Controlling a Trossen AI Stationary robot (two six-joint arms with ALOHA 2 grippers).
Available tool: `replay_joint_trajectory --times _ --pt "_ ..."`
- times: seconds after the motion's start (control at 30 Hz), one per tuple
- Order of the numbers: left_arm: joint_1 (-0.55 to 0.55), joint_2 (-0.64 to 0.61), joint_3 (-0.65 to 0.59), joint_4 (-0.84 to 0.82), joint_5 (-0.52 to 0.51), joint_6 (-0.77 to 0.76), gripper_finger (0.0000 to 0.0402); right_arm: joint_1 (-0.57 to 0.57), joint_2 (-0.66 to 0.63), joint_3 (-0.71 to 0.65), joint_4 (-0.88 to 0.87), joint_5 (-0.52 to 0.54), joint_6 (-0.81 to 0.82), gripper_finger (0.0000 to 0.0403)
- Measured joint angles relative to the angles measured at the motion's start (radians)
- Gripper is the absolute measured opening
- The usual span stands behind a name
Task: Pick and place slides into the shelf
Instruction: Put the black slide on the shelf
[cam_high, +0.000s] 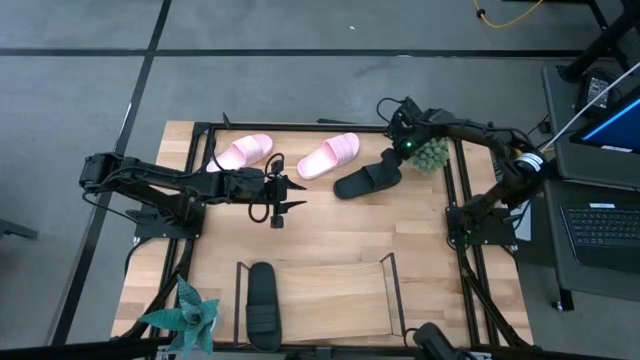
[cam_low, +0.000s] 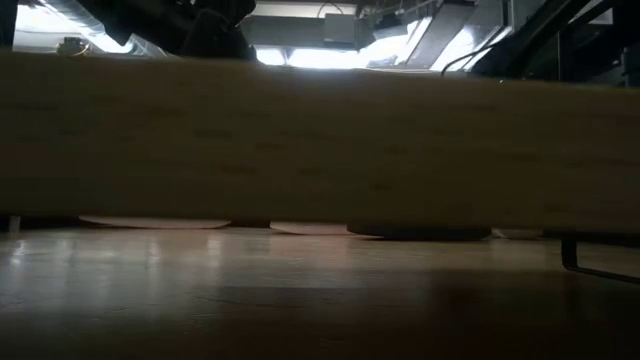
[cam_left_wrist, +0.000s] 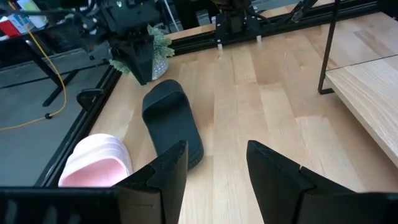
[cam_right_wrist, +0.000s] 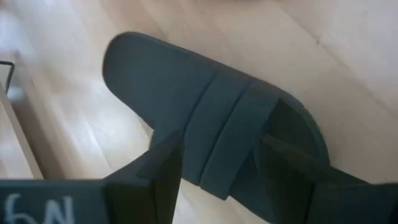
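Observation:
A black slide (cam_high: 368, 179) lies flat on the table near the far edge, beside two pink slides (cam_high: 243, 152) (cam_high: 330, 155). My right gripper (cam_high: 398, 152) hangs open just over that black slide's strap (cam_right_wrist: 217, 118), one finger on either side of it; no touch shows. My left gripper (cam_high: 300, 195) is open at mid-table, pointing toward the black slide (cam_left_wrist: 171, 118), well short of it. The second black slide (cam_high: 263, 300) lies on the wooden base of the shelf (cam_high: 335, 295), at its left end.
A small green potted plant (cam_high: 432, 152) stands just right of my right gripper. A teal plant (cam_high: 185, 315) sits at the near left corner. A black frame (cam_high: 455, 190) borders the table. The low view is mostly filled by a wooden board (cam_low: 320, 140).

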Motion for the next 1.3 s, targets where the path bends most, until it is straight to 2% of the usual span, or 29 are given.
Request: replay_joint_trajectory --times 0.33,0.57,0.63,0.8,1.3 --pt "0.000 0.000 0.000 0.000 0.000 0.003 0.0158 0.000 0.060 0.000 0.000 0.001 -0.008 0.0193" --pt "0.000 0.000 0.000 0.000 0.000 0.003 0.0158 0.000 0.061 0.000 -0.005 0.085 -0.008 0.0193" --pt "0.000 0.000 0.000 0.000 0.000 0.003 0.0158 0.000 0.061 0.000 -0.006 0.077 -0.003 0.0193" --pt "0.000 0.000 0.000 0.000 0.000 0.003 0.0158 0.000 0.061 -0.001 -0.020 -0.040 0.011 0.0193" --pt "0.000 0.000 0.000 0.000 0.000 0.003 0.0158 0.091 0.061 -0.002 -0.052 -0.027 0.080 0.0194"
